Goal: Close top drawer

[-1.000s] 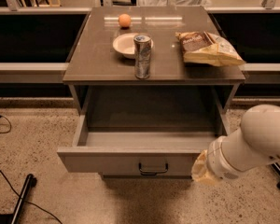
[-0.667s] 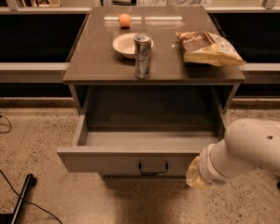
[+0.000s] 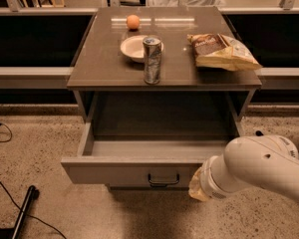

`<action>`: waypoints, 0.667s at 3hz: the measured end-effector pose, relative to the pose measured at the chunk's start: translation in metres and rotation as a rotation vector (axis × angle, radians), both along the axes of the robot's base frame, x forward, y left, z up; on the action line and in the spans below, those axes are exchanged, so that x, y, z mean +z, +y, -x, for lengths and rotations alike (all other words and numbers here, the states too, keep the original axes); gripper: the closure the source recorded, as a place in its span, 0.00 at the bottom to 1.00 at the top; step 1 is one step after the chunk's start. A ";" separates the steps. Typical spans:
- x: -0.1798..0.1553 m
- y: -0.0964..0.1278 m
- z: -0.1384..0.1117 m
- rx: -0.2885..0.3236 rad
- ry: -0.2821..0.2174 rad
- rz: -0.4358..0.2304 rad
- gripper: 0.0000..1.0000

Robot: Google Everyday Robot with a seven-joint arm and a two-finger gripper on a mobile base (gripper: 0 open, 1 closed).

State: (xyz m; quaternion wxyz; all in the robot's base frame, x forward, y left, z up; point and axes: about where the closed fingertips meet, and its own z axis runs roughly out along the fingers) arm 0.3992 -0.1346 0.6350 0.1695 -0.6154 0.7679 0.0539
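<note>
The drawer of the grey-brown cabinet is pulled far out, and its inside looks empty. Its flat front faces me with a small dark handle at the centre. My white arm reaches in from the lower right. The gripper is at its tan end, just right of the handle and close to the right part of the drawer front. The arm hides most of the gripper. No lower drawers show under the open one.
On the cabinet top stand a silver can, a white bowl, an orange and a chip bag. A dark pole and a cable lie on the speckled floor at left. Long low shelving runs behind.
My arm has moved left along the drawer front, bringing its tan end nearer the handle. The drawer stays open by the same amount.
</note>
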 end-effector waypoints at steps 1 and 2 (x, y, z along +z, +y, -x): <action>-0.007 0.006 -0.008 -0.016 -0.001 -0.025 0.40; -0.007 0.006 -0.008 -0.017 -0.001 -0.026 0.09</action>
